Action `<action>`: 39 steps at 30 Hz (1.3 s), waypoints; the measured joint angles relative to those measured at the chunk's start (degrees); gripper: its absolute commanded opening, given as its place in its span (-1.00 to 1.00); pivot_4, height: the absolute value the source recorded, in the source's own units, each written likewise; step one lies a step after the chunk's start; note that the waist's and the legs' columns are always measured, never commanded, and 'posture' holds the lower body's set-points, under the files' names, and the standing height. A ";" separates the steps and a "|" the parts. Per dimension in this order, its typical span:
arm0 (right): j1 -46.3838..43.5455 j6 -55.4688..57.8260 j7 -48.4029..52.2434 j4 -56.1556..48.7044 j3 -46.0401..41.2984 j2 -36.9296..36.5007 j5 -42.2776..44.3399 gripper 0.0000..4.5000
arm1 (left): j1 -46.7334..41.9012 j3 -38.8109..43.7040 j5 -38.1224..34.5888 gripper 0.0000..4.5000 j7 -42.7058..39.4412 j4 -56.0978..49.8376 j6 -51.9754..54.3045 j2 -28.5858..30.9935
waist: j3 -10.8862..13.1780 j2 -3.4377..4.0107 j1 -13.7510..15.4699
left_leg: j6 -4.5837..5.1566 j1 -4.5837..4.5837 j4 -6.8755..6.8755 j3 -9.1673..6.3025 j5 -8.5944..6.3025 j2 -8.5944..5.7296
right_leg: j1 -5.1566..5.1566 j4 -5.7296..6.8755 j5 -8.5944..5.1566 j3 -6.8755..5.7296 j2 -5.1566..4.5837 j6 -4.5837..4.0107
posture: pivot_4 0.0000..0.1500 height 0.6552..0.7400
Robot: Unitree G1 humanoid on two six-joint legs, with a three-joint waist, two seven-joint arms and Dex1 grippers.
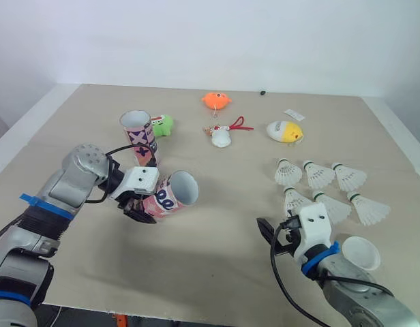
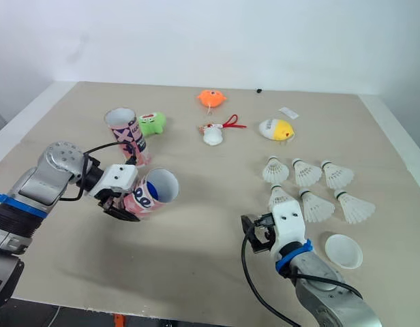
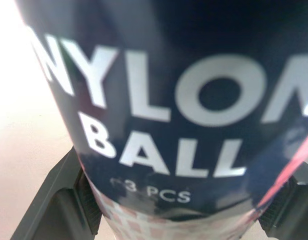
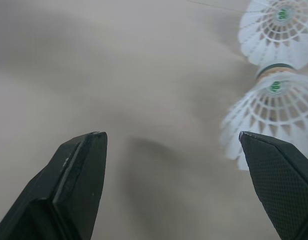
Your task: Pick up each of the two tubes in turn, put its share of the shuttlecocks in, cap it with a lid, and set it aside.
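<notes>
Loading the held tube (image 1: 174, 192) seems to be the step in hand, and to do it well the two arms must agree. The left gripper (image 1: 147, 203) is clamped around this tube near its closed end. It holds the tube tilted above the table (image 1: 217, 272), over the left half well back from the front edge, with the open mouth turned toward the middle. I would hold the mouth steady and a little raised, so that a shuttlecock goes in head first and does not slide out again.

The right gripper (image 4: 173, 150) hovers with its fingers spread wide and nothing between them, toward the front and right of the middle. The six shuttlecocks (image 1: 319, 176) lie on their sides in two rows toward the right edge. The nearest shuttlecock (image 1: 295, 199) is just beside this gripper, on its far side, not between the fingers. It should be taken gently at the head, because the skirt will probably deform.

The other tube (image 1: 139, 136) stands upright toward the far left corner, close behind the left gripper. A white lid (image 1: 361, 253) lies near the front right corner.
</notes>
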 measured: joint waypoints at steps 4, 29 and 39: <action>-1.97 0.38 -0.08 2.44 0.22 1.28 -2.17 1.00 | 0.20 0.00 0.13 0.54 0.05 -0.30 0.03 0.21 | 0.00 0.00 -0.09 | 0.00 0.02 0.00 0.01 0.00 0.03 | 0.00 0.02 0.03 -0.03 0.05 -0.03 | 1.00 1.00; -7.68 -0.65 1.59 8.76 4.40 4.73 -15.63 -0.70 | 5.73 2.52 -0.14 0.52 1.30 -10.03 6.23 1.06 | -0.01 0.01 -0.11 | 0.02 0.03 0.04 0.01 -0.01 -0.01 | 0.03 0.03 0.05 -0.01 -0.01 0.06 | 1.00 1.00; -7.90 -1.31 4.66 8.75 5.33 5.39 -17.97 -0.98 | 6.49 2.84 -0.15 0.52 2.24 -11.23 7.32 1.03 | -0.02 0.01 -0.08 | 0.02 0.03 0.04 0.02 -0.01 -0.02 | 0.05 0.03 0.06 -0.01 -0.02 0.07 | 1.00 1.00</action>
